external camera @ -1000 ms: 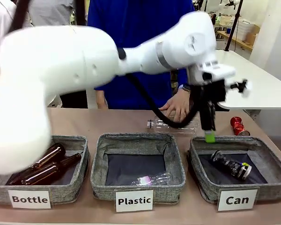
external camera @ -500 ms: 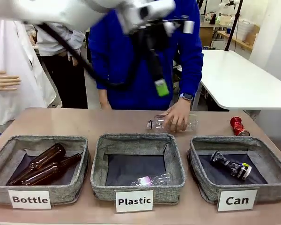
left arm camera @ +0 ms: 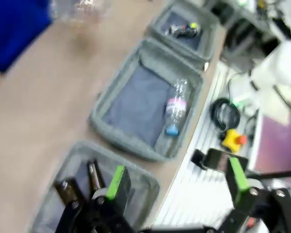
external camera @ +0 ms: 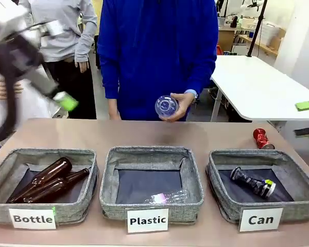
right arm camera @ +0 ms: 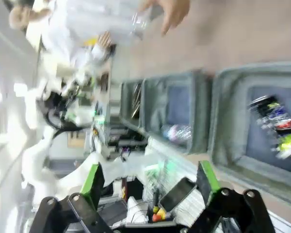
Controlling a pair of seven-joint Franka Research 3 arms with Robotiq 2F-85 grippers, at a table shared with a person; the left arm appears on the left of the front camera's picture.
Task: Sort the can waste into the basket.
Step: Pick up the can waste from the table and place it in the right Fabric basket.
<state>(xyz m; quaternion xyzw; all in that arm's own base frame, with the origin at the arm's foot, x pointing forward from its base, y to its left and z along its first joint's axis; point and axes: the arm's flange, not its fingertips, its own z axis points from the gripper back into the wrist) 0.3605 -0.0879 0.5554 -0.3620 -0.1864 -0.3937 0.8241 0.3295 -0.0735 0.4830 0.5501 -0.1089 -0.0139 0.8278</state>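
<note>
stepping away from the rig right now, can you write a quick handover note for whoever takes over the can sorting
Grippers: the left tool is open and empty, raised at the left end of the table. The right tool is open and empty, at the right edge.
Done: the black can lies in the Can basket.
Left: the red can is on the table behind that basket.
Note: the person's hand holds a clear plastic bottle above the table.
</note>
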